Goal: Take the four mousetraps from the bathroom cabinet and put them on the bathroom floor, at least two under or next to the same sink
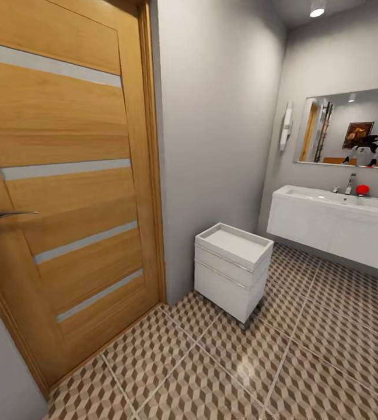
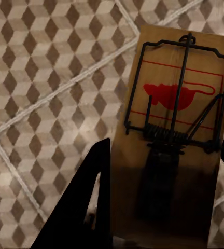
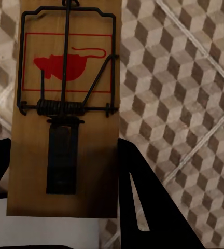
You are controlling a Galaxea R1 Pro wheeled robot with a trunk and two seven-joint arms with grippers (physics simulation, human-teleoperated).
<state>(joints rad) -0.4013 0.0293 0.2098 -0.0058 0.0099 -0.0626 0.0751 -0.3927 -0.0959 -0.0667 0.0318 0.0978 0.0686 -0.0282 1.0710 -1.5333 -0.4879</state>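
Two mousetraps were in the robot's grasp, one in each hand. In the left wrist view, the left hand was clamped on a mousetrap, its dark fingers pressed against the long edges of the wooden board, which carried a black wire spring, a bar and a red printed mouse. The trap hung above the bathroom floor, with its cube-patterned tiles and pale grout lines, not touching it. In the right wrist view, the right hand was closed in the same way on the second mousetrap, a finger on either long side of the board, the same patterned floor beneath it. In the head view, a wooden door with pale horizontal strips and a metal handle stood at the left, beside a grey wall. A small white drawer unit stood on the tiles against that wall. Beyond it, the sink topped a white vanity along the far wall, with a chrome tap and a small red object at the basin's back edge, under a mirror.
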